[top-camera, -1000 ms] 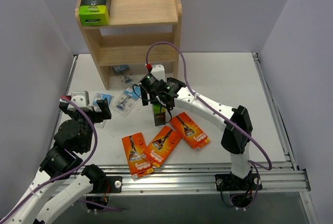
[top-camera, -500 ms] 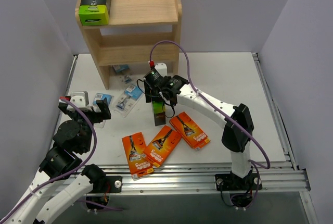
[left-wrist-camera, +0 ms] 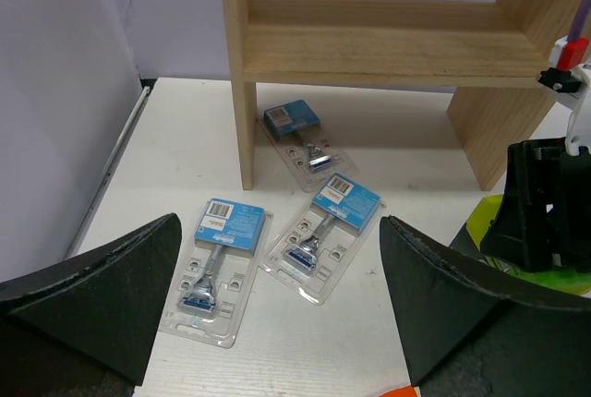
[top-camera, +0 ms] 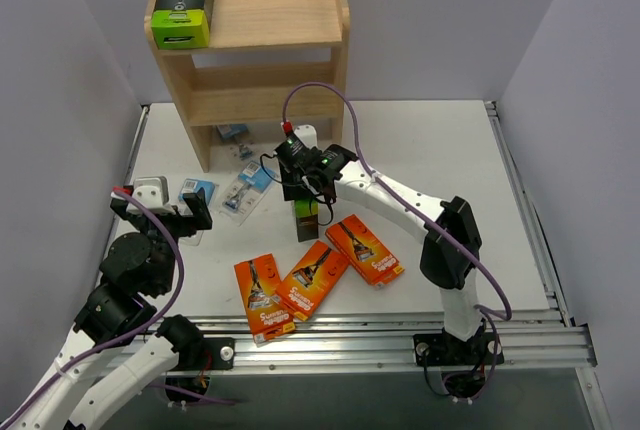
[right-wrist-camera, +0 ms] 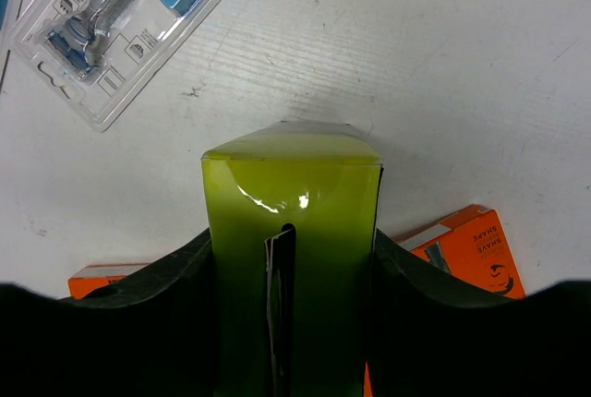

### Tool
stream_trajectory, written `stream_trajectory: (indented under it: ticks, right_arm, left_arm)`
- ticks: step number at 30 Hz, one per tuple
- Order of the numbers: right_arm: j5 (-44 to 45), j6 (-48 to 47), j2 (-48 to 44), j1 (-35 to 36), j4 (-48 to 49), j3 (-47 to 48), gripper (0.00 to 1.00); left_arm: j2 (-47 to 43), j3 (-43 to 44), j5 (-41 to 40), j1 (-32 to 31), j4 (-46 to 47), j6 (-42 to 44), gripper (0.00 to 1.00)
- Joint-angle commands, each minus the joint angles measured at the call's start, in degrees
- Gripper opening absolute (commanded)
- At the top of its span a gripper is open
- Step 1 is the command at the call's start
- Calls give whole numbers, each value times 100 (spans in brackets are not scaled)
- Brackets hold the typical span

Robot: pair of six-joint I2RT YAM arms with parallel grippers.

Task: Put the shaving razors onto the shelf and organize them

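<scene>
Three orange boxes [top-camera: 314, 278] lie flat on the table [top-camera: 440, 150] toward its near edge, close together in a loose fan. Just behind them a green box [right-wrist-camera: 291, 231] stands upright on end. The right fingers [right-wrist-camera: 166, 295] are closed on it, one pressed to each broad side, lime end face pointing toward the wrist camera. Cannot tell whether its lower end touches the table or hangs just clear.

The second green box [top-camera: 181, 10] lies on the top tier of the shelf [top-camera: 270, 100], at the left end against the side panel. The rest of that tier and the middle tier show bare wood.

Three blister packs [left-wrist-camera: 323, 231] with blue cards lie flat on the table. One sits under the lowest tier between the side panels. The other two are side by side in front of the shelf's left leg, apart from each other.

The left fingers [left-wrist-camera: 102, 295] are spread wide and hold nothing. They hover near the table's left edge, facing the two front packs.
</scene>
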Motion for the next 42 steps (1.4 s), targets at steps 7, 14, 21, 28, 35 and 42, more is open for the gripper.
stream_trajectory:
  ticks: [7, 14, 21, 28, 35, 42]
  right_arm:
    - [-93, -121, -16, -20, -486, 337, 12]
    - [-207, 99, -499, -161, -118, 512, 0]
    - [-919, 275, -1658, -564, 1051, 504, 0]
    - [-1912, 714, -2775, -1215, 2659, 152, 0]
    - [-1851, 907, -3118, -1330, 3951, 100, 0]
    - [-1298, 1417, -3075, -1348, 5471, -225, 0]
  left_arm:
    - [-64, 15, -119, -50, 275, 76, 97]
    - [-73, 6, -128, -50, 283, 76, 97]
    - [-73, -3, -154, -59, 275, 68, 97]
    - [-73, -3, -163, -76, 292, 68, 97]
    - [-46, -12, -163, -76, 292, 59, 97]
    - [-20, -21, -154, -85, 301, 68, 97]
